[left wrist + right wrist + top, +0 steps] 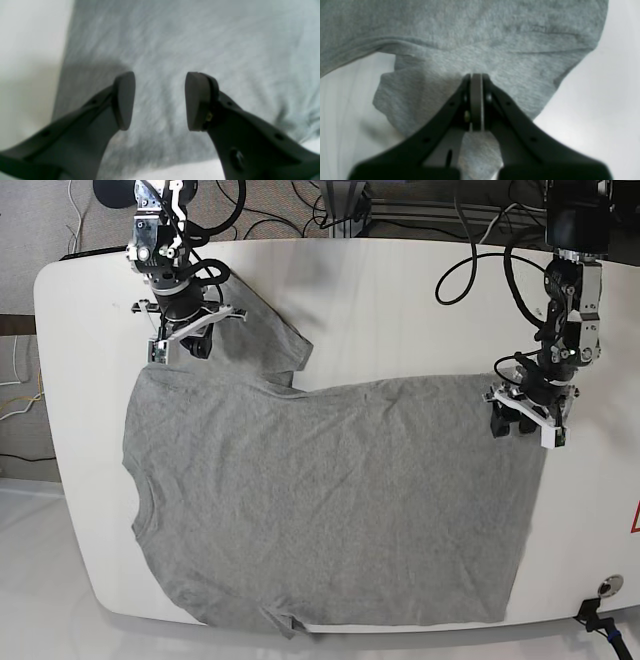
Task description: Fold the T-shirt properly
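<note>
A grey T-shirt (330, 500) lies spread flat on the white table (400, 310), its collar toward the left and its hem toward the right. My left gripper (523, 425) hovers at the shirt's far right hem corner. In the left wrist view it (160, 100) is open, with grey fabric (200, 37) below the gap and nothing between the pads. My right gripper (183, 345) is at the far left sleeve. The right wrist view shows it (476, 82) shut on nothing, above the flat sleeve (470, 32).
Black cables (480, 240) trail over the table's back edge behind both arms. A small round fitting (603, 585) sits near the front right corner, and a red mark (635, 520) shows at the right edge. Bare white table runs between the two arms at the back.
</note>
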Controlling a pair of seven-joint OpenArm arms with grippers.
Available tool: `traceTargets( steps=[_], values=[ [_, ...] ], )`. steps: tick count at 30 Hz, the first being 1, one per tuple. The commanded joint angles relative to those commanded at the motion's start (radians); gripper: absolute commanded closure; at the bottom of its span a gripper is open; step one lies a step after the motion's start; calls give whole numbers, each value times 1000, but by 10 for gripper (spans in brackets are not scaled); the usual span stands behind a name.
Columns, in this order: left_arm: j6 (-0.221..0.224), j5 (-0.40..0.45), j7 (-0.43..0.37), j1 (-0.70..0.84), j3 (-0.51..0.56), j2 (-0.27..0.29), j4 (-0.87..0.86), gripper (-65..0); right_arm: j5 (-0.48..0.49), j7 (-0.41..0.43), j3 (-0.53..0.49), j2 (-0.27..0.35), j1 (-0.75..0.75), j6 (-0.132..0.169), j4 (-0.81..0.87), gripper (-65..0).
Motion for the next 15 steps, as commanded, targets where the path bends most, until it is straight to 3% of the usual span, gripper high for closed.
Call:
traceTargets(
  steps=[15],
  values=[
    [-4, 15, 13, 31, -5, 58, -19, -281, 2, 4, 3, 11, 3, 11, 3, 0]
  ],
)
